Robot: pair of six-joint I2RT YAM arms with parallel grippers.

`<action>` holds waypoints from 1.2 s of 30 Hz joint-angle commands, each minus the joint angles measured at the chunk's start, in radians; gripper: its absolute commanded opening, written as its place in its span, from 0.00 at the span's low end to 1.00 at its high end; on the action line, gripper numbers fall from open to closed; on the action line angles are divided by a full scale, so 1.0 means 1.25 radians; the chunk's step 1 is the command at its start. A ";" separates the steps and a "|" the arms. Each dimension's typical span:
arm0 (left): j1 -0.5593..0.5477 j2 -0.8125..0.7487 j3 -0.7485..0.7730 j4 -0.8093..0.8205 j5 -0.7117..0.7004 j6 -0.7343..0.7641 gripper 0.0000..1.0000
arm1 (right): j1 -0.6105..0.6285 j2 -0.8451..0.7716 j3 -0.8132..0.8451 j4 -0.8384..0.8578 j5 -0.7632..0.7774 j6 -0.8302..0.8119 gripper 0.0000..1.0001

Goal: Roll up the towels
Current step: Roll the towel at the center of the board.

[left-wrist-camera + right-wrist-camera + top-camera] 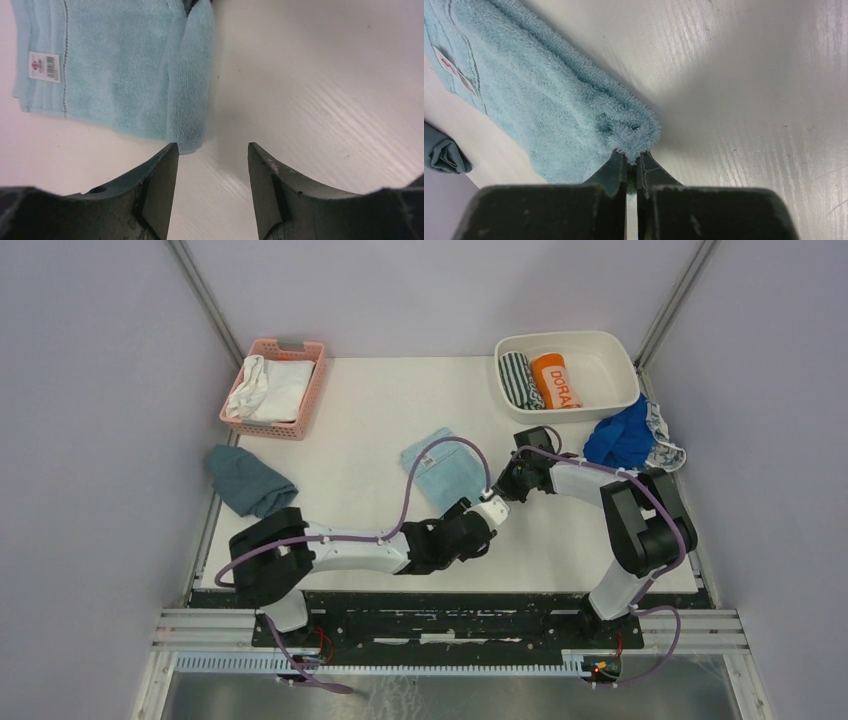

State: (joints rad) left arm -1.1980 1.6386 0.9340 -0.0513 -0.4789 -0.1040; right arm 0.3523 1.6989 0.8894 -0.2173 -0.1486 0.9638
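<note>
The right hand [630,160] pinches a folded corner of the light blue towel [445,468], mid surface [360,410]; the roll looks barely begun. The left hand [210,150] hangs spread beside the towel's near corner and likely grips there next. Both wrist views show the pinch. Only the top view shows the royal blue towel [620,438], far right.

The light blue towel [445,468] lies at the centre of the worktop [370,410]. The left hand [490,508] sits at its lower right corner, and the right hand [508,480] is just right of it. Further right, the royal blue towel [618,438] is bunched against the patterned towel [668,448], below a white tub [565,337]. A pink basket [285,345] stands upper left, with a teal-grey cloth [250,482] below it.
</note>
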 commanded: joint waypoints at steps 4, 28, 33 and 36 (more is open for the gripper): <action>-0.064 0.138 0.062 0.072 -0.236 0.222 0.61 | -0.001 0.016 0.028 -0.023 0.004 0.000 0.00; 0.044 0.141 0.101 -0.007 0.062 0.055 0.03 | -0.003 -0.025 0.052 0.066 -0.124 -0.074 0.21; 0.194 0.072 0.081 -0.035 0.357 -0.114 0.03 | -0.011 -0.090 0.051 0.068 -0.131 -0.116 0.39; 0.275 0.040 0.045 0.008 0.514 -0.210 0.03 | -0.017 -0.126 0.028 0.082 -0.123 -0.123 0.48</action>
State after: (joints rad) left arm -0.9718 1.7657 1.0359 -0.0841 -0.1909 -0.1242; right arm 0.3412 1.6394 0.9154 -0.1764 -0.2817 0.8543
